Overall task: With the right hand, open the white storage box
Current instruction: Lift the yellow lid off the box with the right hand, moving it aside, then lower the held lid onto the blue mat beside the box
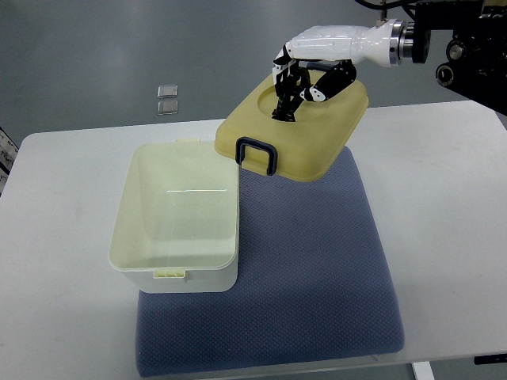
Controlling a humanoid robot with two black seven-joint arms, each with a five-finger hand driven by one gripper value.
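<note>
Black fingers [287, 95] of the right hand [305, 79] are clasping the pale-yellow plastic lid [317, 131] — light, stiff, likely slick — tilting beside the open white storage box [176, 273] on the surface.

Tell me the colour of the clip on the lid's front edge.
Dark navy, nearly black: the clip on the pale yellow lid, seen in the top view.

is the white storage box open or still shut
Open. The lid is off the white storage box, tilted beside it under the right hand, and the bare inside shows.
</note>
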